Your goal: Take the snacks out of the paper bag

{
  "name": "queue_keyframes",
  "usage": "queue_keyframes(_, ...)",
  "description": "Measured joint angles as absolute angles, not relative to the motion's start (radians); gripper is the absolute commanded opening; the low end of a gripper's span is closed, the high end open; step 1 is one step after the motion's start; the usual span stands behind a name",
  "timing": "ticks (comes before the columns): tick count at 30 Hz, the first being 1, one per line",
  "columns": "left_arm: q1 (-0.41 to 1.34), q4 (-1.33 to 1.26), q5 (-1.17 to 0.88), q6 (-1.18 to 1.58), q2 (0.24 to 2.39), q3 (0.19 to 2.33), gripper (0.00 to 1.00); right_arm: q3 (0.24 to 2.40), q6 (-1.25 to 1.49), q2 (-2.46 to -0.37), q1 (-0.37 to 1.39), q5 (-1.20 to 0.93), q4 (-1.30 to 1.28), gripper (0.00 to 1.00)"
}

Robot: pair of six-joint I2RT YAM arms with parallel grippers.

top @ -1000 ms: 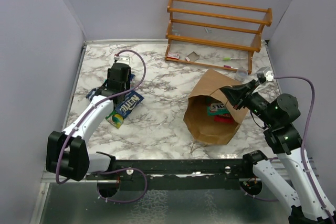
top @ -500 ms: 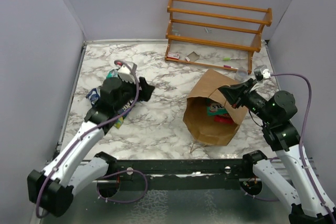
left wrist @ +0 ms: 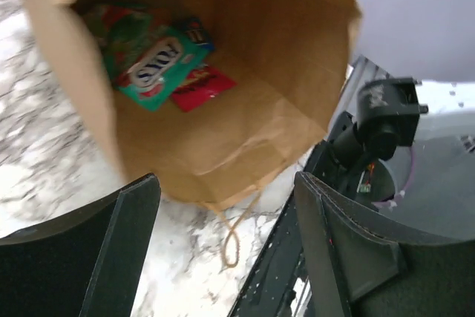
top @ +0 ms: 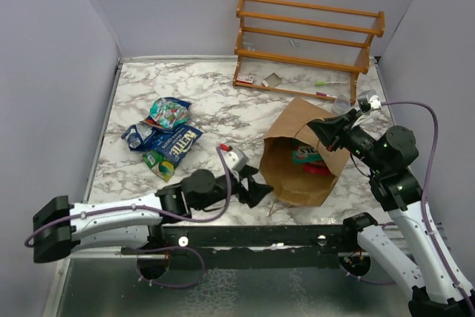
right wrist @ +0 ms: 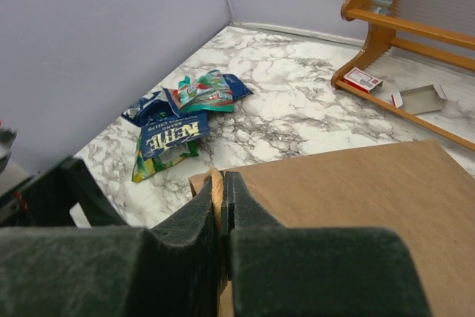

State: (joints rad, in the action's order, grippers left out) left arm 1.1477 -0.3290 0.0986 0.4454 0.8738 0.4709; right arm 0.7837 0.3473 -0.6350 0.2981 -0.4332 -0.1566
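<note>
Mouth of the paper bag gapes wide, with bare brown floor just inside it, so there's a clean lane in from the left gripper, whose fingers are spread right at that mouth. Only clutter: snacks bunched at the bag's far end, the right gripper pinching its rim, and a string handle looped just under its lip.

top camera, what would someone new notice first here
The brown paper bag lies on its side right of centre, mouth gaping, with a teal-red packet and a red packet inside. The right fingers pinch its upper rim, while the left fingers stand open just before the mouth. To the left, a pile of packets lies on the marble table.
</note>
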Motion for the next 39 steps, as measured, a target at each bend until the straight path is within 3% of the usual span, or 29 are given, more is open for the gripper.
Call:
queue_keyframes(4,1.325,-0.458,0.215,0.339,1.065,0.509,0.74,0.784,0.347,-0.632,0.298,-0.434,-0.157,0.02)
queue_keyframes(7,1.371,-0.51,0.283,0.258,1.266,0.59,0.52,0.784,0.347,-0.626,0.298,-0.433,-0.158,0.02)
queue_keyframes(16,1.375,-0.631,0.439,0.035,1.66,0.777,0.42,0.785,0.34,-0.609,0.298,-0.433,-0.167,0.02)
queue_keyframes(31,1.19,-0.694,0.433,-0.038,2.012,1.056,0.44,0.801,0.336,-0.601,0.298,-0.435,-0.173,0.02)
queue_keyframes(39,1.163,-0.688,0.387,-0.017,2.107,1.177,0.73,0.801,0.336,-0.601,0.298,-0.442,-0.173,0.02)
